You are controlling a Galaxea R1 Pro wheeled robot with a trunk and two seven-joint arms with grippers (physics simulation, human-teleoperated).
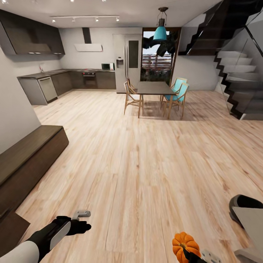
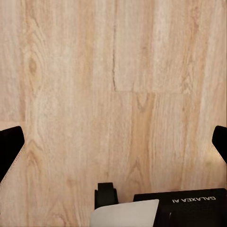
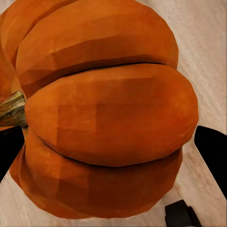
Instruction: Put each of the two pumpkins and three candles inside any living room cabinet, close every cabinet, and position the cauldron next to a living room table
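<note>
The right claw (image 1: 190, 252) holds one pumpkin (image 1: 185, 245) low at the near right of the head view, above the wooden floor (image 1: 146, 164). In the right wrist view the pumpkin (image 3: 101, 113) sits between the two dark fingers (image 3: 213, 151), which press on its ribbed sides, and its brown stem (image 3: 12, 109) points to one side. So this claw is closed around the pumpkin, as wide as the fruit allows.

The left claw (image 1: 82, 215) hangs over the bare floor and holds nothing. In the left wrist view its fingertips (image 2: 9, 151) stand far apart at both edges of the picture, so it is wide open.

The cabinet (image 1: 29, 157), long, low and dark brown, stands along the wall at the left, well apart from the pumpkin. From here a front at its near end looks open, but I cannot tell it for every drawer. A dark round rim at the right edge may be the cauldron (image 1: 244, 202); it is partly hidden behind a pale grey panel.

I judge the step in hand is to carry this pumpkin to the cabinet. To do it well, the robot should turn its base to the left and stop near the cabinet front, keeping the grip steady because a round ribbed body can slip. The free left claw can pull a drawer open, so it should reach the cabinet first.
</note>
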